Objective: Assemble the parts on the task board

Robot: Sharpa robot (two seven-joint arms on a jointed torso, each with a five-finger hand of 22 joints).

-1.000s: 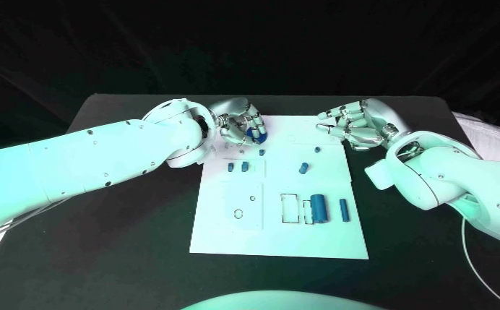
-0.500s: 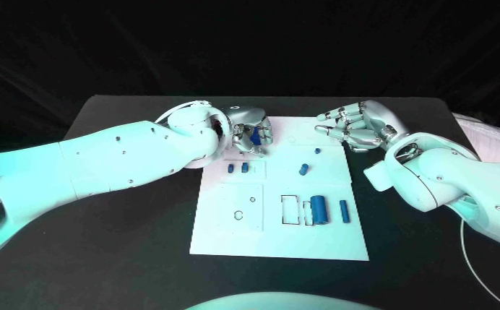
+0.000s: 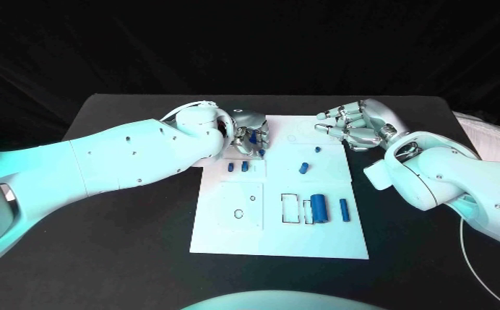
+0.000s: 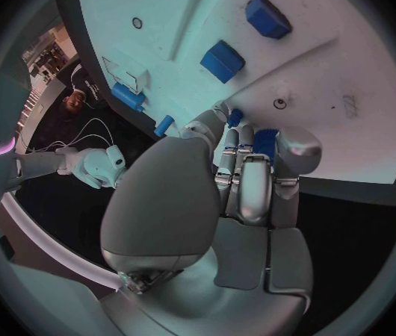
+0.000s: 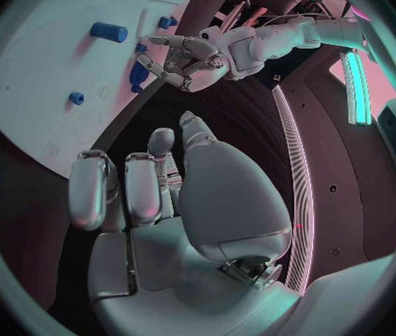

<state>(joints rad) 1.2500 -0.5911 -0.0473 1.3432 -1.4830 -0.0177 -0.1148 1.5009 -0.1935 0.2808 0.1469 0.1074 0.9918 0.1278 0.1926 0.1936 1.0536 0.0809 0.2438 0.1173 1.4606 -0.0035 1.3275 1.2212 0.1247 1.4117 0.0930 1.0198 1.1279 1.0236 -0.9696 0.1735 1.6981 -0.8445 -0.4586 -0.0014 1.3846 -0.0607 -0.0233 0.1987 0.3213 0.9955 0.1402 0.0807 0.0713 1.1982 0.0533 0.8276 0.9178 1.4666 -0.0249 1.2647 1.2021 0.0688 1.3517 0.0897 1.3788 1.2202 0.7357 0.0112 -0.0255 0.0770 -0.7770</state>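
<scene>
The white task board [image 3: 279, 234] lies in the middle of the black table. My left hand [image 3: 248, 137] hovers over the board's far left corner, fingers pointing down and curled round a small blue part [image 4: 265, 140]. Just near of it lie two small blue blocks [image 3: 238, 168], which also show on the board in the left wrist view [image 4: 221, 60]. My right hand [image 3: 356, 126] hangs beyond the board's far right corner, fingers loosely bent and apart, holding nothing. A blue peg [image 3: 302, 168] and a smaller blue piece [image 3: 316, 151] stand mid-board.
Two larger blue cylinders [image 3: 319, 209] [image 3: 342, 209] lie by an outlined slot [image 3: 290, 209] on the board's near right. Two small holes [image 3: 238, 214] mark the near left. Black table surrounds the board; a white cable [image 3: 474, 248] runs at the right edge.
My left hand has moved down a little, still over the board's far left corner, with the blue part still held. The right hand has stayed put.
</scene>
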